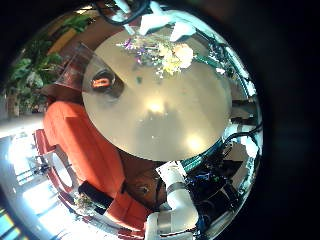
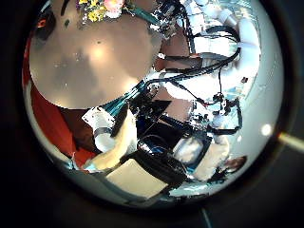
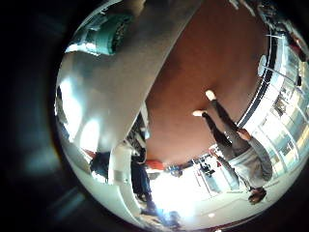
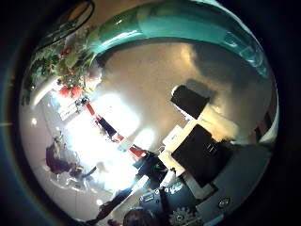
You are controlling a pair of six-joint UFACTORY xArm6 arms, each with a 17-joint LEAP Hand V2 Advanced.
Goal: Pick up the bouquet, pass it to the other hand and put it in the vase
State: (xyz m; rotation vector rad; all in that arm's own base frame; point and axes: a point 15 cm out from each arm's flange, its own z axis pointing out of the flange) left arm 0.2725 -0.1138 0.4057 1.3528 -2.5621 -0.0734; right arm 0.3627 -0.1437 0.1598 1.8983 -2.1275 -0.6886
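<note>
Left hand up close: fingers loose and apart, holding nothing, hanging high over the round pale tabletop. Farther out, at the table's far edge, lies the wrapped bouquet of yellow and white flowers, with my right hand right on it. Can't tell if those fingers are closed. I'd say pickup is barely underway; the handover and the vase are all left to do.

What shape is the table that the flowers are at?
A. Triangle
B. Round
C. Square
B: the left hand's palm view shows the table with one curved edge all the way round and no corners, and the flowers by that edge.
</note>
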